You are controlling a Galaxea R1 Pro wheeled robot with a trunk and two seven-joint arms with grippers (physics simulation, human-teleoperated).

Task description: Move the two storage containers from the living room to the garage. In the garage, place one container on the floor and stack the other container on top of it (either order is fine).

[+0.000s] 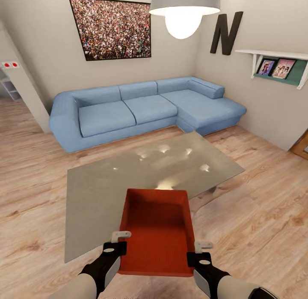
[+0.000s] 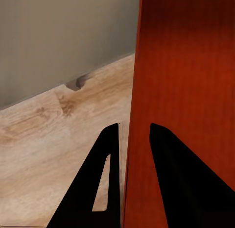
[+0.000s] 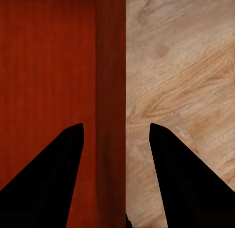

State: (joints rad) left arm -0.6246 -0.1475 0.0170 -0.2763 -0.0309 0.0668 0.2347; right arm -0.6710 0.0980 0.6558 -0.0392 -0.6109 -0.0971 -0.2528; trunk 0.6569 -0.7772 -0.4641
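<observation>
One orange-red storage container hangs open side up in front of me, over the near edge of the glass table in the living room. My left gripper is shut on its left wall near the front corner, and in the left wrist view the dark fingers straddle that thin wall. My right gripper is shut on the right wall, with its fingers on either side of the wall in the right wrist view. The bin is empty. The garage and its floor are out of view.
A blue corner sofa stands behind the table. Light wood-plank flooring spreads to both sides. A lamp hangs overhead, a white shelf juts from the right wall, and a wall corner stands at the left.
</observation>
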